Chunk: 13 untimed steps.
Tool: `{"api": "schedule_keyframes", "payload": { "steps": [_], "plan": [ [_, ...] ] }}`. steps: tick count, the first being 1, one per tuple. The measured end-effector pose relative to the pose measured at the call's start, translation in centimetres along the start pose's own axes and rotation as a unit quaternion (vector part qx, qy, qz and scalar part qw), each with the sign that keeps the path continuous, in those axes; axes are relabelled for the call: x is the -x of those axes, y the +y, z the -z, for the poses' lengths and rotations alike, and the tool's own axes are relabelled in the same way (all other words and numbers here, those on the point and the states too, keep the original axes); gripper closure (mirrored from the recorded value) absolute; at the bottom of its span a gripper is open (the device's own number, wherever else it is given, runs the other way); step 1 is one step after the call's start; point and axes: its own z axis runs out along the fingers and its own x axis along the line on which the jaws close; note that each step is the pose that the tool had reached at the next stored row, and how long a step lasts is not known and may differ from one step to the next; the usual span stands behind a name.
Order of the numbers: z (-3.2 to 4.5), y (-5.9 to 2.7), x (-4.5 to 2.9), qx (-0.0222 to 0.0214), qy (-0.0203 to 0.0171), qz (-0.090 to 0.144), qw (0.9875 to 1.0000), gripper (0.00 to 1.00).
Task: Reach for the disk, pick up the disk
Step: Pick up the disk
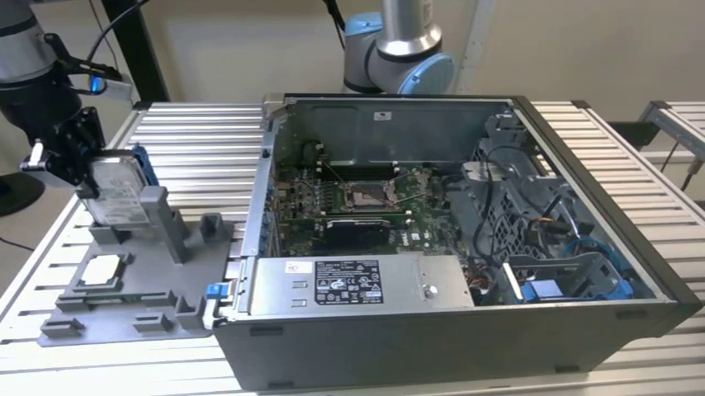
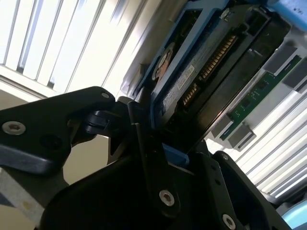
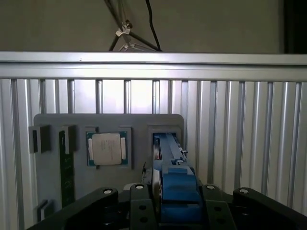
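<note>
Here the gripper (image 3: 173, 207) clamps the upright disk (image 3: 168, 146) beside the chip (image 3: 106, 148) on the grey tray (image 3: 139, 122).

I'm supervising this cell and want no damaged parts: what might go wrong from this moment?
1. The gripper holds the disk by one end, at its blue rail; the disk may pivot or slip.
2. The disk stands on edge beside a post of the grey holder; a skewed lift might catch there.
3. The chip lies in the same holder; a dropped disk could strike it.
</note>
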Motion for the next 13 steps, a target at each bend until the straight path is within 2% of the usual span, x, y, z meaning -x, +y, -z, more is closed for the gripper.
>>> {"api": "schedule_keyframes", "payload": {
  "steps": [13],
  "plan": [
    [1.31, -0.01, 0.01, 0.0000, 0.0000, 0.000, 1.0000, 1.00]
  ]
}}
